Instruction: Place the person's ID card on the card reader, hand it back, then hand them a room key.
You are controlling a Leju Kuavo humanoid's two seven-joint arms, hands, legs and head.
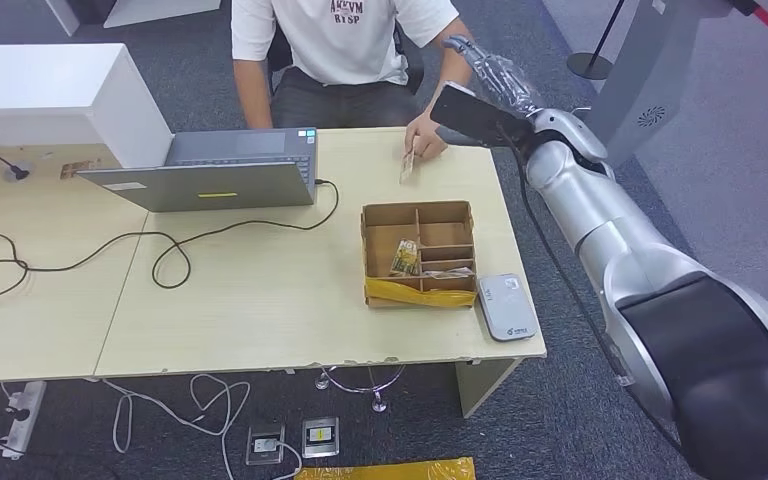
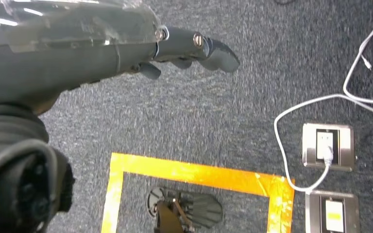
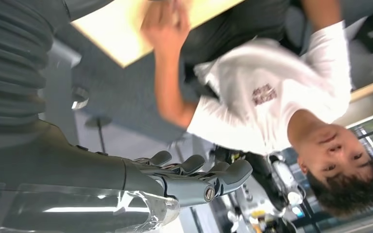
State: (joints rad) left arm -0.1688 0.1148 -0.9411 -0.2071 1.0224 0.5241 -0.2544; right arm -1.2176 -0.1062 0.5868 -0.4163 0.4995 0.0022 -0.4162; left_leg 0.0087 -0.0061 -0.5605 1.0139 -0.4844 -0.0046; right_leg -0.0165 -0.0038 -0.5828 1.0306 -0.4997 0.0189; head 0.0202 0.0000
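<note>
The right hand (image 1: 485, 70) is raised at the far right, fingers spread and empty, near the person's hand (image 1: 425, 135) that holds the ID card (image 1: 407, 165) upright on the tabletop (image 1: 260, 290), so the step seems to be receiving it; next the hand must pinch the card and carry it to the reader (image 1: 506, 306), while the left hand (image 2: 126, 46) hangs empty.

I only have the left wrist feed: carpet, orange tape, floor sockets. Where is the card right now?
Observer: The card is in the person's hand, standing on edge at the far side of the table.
Operator: Right hand got anything?
Observer: No. The right hand is raised beyond the table's far right corner, fingers spread and holding nothing.
Operator: Where's the reader?
Observer: The grey card reader lies at the table's near right corner, just right of the cardboard box.
Operator: Room keys?
Observer: Card-like items sit in the box's compartments; I cannot read what they are.
</note>
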